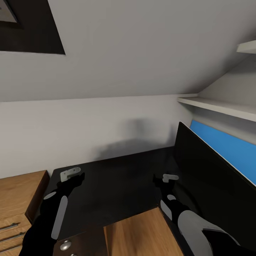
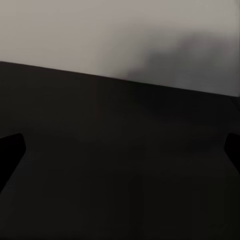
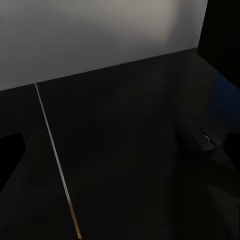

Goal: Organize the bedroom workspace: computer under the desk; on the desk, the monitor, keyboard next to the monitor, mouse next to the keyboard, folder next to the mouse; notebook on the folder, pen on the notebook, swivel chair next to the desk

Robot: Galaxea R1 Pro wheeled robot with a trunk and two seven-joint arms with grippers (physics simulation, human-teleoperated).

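Reaching out over the desk, both black arms hang above its shiny black top. The top is smooth and flat like glass, and a soft grey shadow shows on the wall behind it.

The left gripper hovers near the desk's left edge. In the left wrist view its two dark fingertips sit far apart at the sides, so this claw is wide open and holds nothing.

The right gripper hovers close to the monitor. Two dark fingertips show far apart in the right wrist view, so this claw is wide open. Nothing can be seen in it.

The monitor is a big, thin, flat black screen. It stands along the desk's right side, tilted, with a bright blue wall panel behind it.

The mouse is a small, round, black lump. It lies on the desk top near the foot of the monitor, a little way ahead of the right claw.

A thin pale seam runs straight across the desk top.

A light wood cabinet with metal drawer handles stands by the desk's left edge. White shelves hang high on the right wall.
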